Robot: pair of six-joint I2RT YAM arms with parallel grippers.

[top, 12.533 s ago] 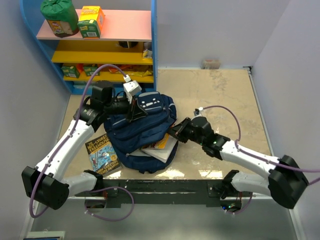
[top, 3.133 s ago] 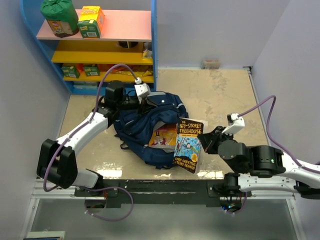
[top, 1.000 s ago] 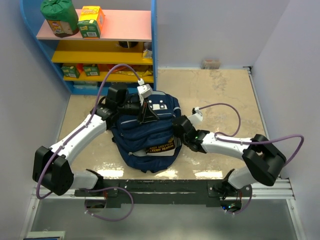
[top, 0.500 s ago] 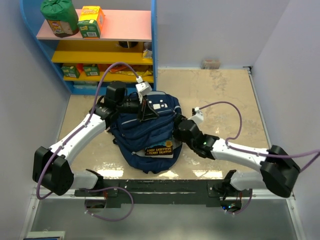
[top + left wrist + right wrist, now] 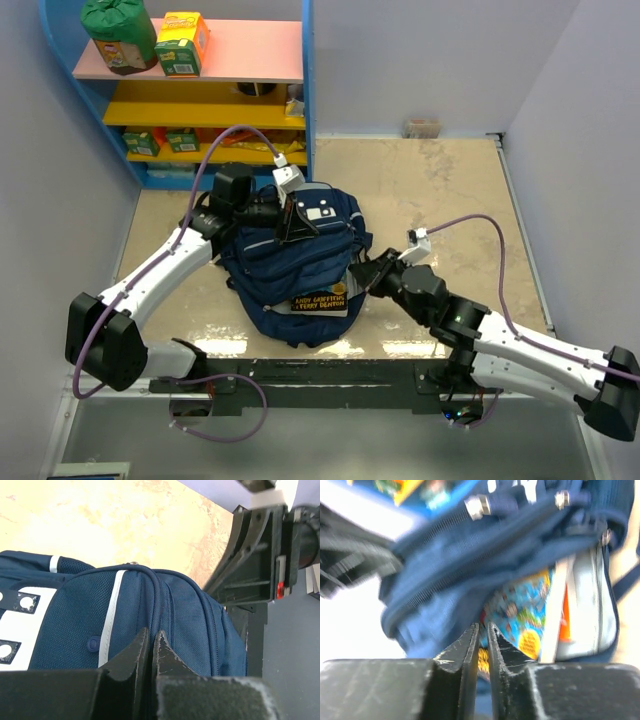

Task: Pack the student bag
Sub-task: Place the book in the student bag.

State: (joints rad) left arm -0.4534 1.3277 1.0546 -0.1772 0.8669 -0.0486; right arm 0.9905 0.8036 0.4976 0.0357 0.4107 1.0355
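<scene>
The navy student bag point(image 5: 280, 272) lies in the middle of the table, its white patch at the top. My left gripper point(image 5: 290, 228) is shut on the fabric at the bag's top edge point(image 5: 190, 615), the fingertips point(image 5: 151, 631) pressed together. A colourful book point(image 5: 322, 299) pokes out of the bag's near opening, and in the right wrist view the book point(image 5: 530, 615) sits inside next to a white-and-orange one point(image 5: 565, 615). My right gripper point(image 5: 357, 270) hovers just right of the bag point(image 5: 450, 570), its jaws point(image 5: 481, 625) a thin slit apart with nothing between them.
A blue shelf unit point(image 5: 200, 100) stands at the back left, with a green pouch point(image 5: 120, 30) and a juice carton point(image 5: 183, 42) on top. A small box point(image 5: 422, 127) lies against the back wall. Walls close in on both sides.
My right arm has drawn back from the bag toward the near right. Its jaws opened wide, let go of the book, then closed again. The book stays in the bag. The left arm is still.
</scene>
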